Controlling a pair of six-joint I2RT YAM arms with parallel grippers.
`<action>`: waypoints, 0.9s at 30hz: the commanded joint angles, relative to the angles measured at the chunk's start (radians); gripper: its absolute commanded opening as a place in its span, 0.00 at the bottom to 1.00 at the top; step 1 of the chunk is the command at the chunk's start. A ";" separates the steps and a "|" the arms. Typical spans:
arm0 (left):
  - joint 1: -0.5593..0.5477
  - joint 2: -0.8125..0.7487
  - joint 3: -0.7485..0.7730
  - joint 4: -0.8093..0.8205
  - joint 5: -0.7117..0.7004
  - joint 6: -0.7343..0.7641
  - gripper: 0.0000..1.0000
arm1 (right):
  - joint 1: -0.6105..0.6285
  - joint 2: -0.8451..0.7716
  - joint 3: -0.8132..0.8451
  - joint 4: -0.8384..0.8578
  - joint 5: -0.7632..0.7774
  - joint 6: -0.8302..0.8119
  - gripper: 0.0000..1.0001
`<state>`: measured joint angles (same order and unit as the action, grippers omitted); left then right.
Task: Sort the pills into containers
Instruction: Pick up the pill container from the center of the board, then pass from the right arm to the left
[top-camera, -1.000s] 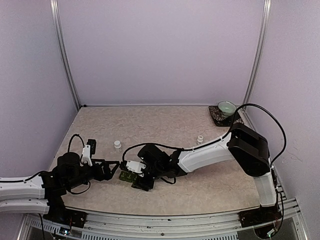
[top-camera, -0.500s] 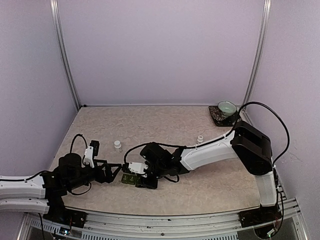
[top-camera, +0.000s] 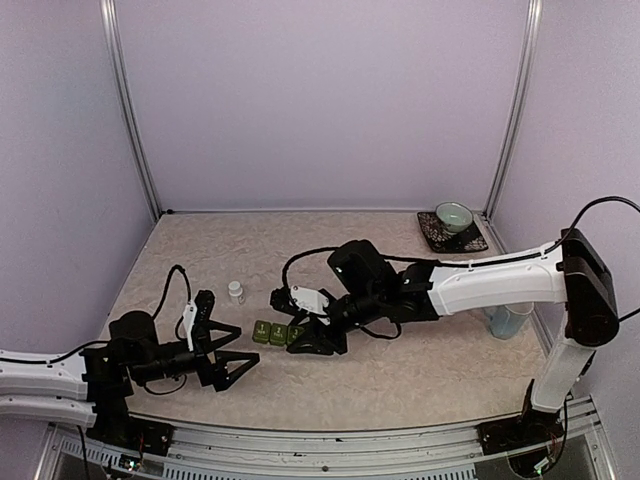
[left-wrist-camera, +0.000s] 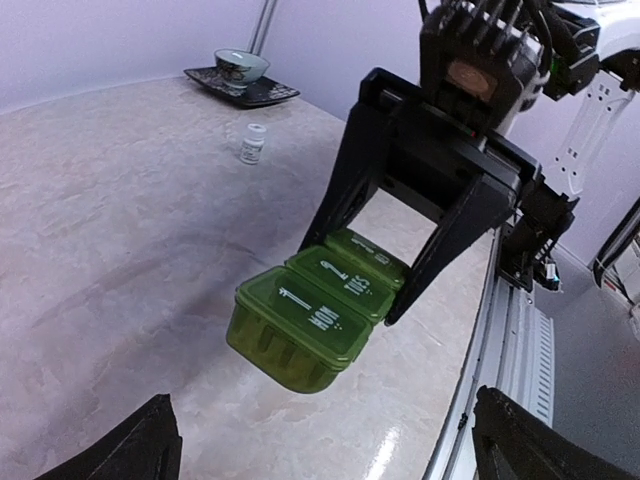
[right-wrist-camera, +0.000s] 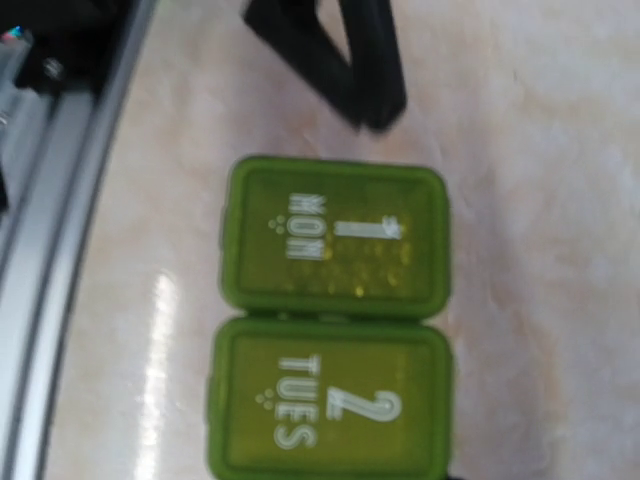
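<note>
Honestly, looks like a steadying job right now: holding the containers (top-camera: 277, 333) put so a lid can get popped. Best done with the right gripper (left-wrist-camera: 352, 282), seemingly clamped on the far compartment from the left wrist view, staying firm with no twisting or tipping. Worth holding level and low over the table (top-camera: 400, 380); they're plainly lifted clear of the surface, not resting on it. Then bring the left gripper (top-camera: 243, 344), spread wide and holding nothing, in slowly at the MON end just beside it. Go for the lid edge, not the body. Located near the front, between the two claws. Long axis: running left to right in the top view, MON end toward the left claw, TUES in the middle, third end inside the right pinch. Lids facing up, all shut.
</note>
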<state>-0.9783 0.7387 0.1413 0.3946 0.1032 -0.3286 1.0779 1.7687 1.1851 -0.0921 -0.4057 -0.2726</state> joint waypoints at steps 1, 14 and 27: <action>-0.018 0.017 -0.001 0.093 0.080 0.080 0.99 | -0.001 -0.042 -0.022 -0.034 -0.080 -0.052 0.25; -0.019 0.173 0.090 0.130 0.130 -0.081 0.99 | 0.016 -0.109 -0.063 -0.061 0.031 -0.095 0.25; 0.077 0.298 0.101 0.284 0.252 -0.487 0.88 | 0.062 -0.139 -0.102 0.017 0.237 -0.123 0.23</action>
<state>-0.9470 1.0061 0.2180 0.6128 0.2905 -0.6800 1.1225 1.6817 1.0985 -0.1268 -0.2409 -0.3794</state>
